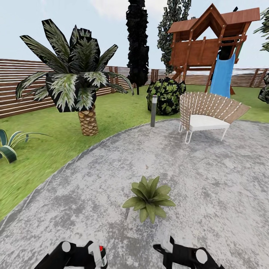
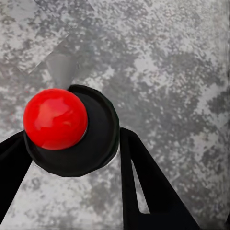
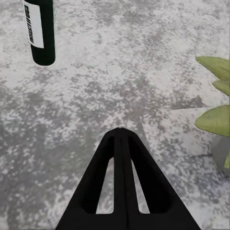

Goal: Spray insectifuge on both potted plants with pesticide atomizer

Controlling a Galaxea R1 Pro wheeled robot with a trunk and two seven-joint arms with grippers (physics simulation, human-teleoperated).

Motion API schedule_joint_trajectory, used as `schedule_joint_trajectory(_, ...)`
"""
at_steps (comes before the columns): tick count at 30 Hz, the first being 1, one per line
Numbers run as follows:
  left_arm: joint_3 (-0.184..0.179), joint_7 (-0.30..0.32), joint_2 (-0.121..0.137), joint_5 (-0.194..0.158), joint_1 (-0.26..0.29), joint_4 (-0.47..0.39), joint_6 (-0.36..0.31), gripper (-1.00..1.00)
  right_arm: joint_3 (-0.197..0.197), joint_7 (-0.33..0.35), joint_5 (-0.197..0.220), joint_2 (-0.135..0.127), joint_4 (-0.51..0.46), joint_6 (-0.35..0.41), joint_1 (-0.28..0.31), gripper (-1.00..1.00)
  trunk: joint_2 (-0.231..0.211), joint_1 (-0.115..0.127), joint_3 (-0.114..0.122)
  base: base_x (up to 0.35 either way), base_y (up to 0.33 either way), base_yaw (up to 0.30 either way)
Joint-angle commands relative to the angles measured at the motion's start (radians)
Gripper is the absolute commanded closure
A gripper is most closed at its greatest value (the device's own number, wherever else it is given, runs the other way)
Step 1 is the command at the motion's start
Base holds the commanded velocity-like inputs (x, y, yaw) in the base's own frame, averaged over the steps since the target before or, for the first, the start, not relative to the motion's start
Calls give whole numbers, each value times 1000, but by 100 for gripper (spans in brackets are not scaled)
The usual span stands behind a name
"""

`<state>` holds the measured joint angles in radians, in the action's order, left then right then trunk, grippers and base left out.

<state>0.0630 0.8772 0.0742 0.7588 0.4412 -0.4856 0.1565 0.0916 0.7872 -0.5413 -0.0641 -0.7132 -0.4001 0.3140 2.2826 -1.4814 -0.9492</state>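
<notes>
1. One round patio (image 1: pixel 209 179) of mottled grey stone is seen, ringed by one green lawn (image 1: pixel 56 145).
2. One brown fence (image 1: pixel 15 89) of horizontal wooden slats is seen along the far edge of the lawn.
3. One red-brown wooden play tower (image 1: pixel 209 41) with a peaked roof and one smooth blue slide (image 1: pixel 223 76) is seen at the far right of the lawn.
4. Two tall, narrow dark trees (image 1: pixel 137 45) (image 1: pixel 173 22) are seen by the fence.
5. One palm (image 1: pixel 76 74) with a scaly trunk is seen on the lawn, left of the patio.
6. One fan-backed woven chair (image 1: pixel 207 114) with a white seat is seen at the patio's far edge, with one rounded leafy bush (image 1: pixel 166 95) behind it.
7. One striped spiky agave (image 1: pixel 9 144) is seen at the left of the lawn.
8. One slim grey lamp post (image 1: pixel 153 111) is seen at the patio's far edge.
9. One potted plant (image 1: pixel 149 198) (image 3: pixel 215 96), a rosette of broad pointed leaves, is seen near the middle of the patio.
10. Two black grippers are seen over the patio's near edge. The left gripper (image 1: pixel 89 254) (image 2: pixel 72 139) is clamped on the sprayer. The right gripper (image 1: pixel 166 248) (image 3: pixel 120 134) is seen with its jaws together, holding nothing.
11. One sprayer (image 1: pixel 98 254) (image 2: pixel 57 120) (image 3: pixel 40 31) is seen: a dark bottle with a white label and a glossy red round top.
</notes>
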Motion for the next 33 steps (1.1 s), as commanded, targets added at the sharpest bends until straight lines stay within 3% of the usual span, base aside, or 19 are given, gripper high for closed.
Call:
schedule_joint_trajectory(1, 6, 10, -8, 23, 0, -9, 1, 100, 3, 20, -8, 5, -3, -4, 5, 100, 0, 0, -1, 0, 0, 0)
schedule_joint_trajectory(3, 3, 21, -33, 52, 2, -29, -14, 100, 5, 69, -8, 21, -5, 19, 22, 100, 0, 0, -1, 0, 0, 0)
schedule_joint_trajectory(7, -18, 35, -60, 111, 7, -43, -45, 100, 7, 102, -8, 44, -6, 77, 41, 100, 0, 0, -1, 0, 0, 0)
schedule_joint_trajectory(10, -24, 38, -74, 126, 9, -45, -52, 100, 8, 106, -8, 61, -6, 87, 44, 100, 0, 0, -1, 0, 0, 0)
schedule_joint_trajectory(15, -31, 40, -90, 130, 10, -45, -52, 100, 8, 107, -8, 87, -7, 89, 45, 100, 0, 0, -1, 0, 0, 0)
schedule_joint_trajectory(20, -88, 39, -95, 130, 10, -44, -55, 100, 8, 107, -8, 92, -8, 90, 45, 100, 0, 0, -1, 0, 0, 0)
schedule_joint_trajectory(24, -111, 39, -99, 129, 10, -44, -55, 100, 8, 107, -7, 94, -8, 90, 48, 100, 0, 0, -1, 0, 0, 0)
schedule_joint_trajectory(28, -115, 37, -134, 131, 10, -44, -54, 100, 8, 107, -6, 117, -7, 90, 51, 100, 0, 0, -1, 0, 0, 0)
schedule_joint_trajectory(33, -115, 37, -157, 131, 10, -45, -54, 100, 9, 107, -6, 120, -7, 90, 51, 100, 0, 0, -1, 0, 0, 0)
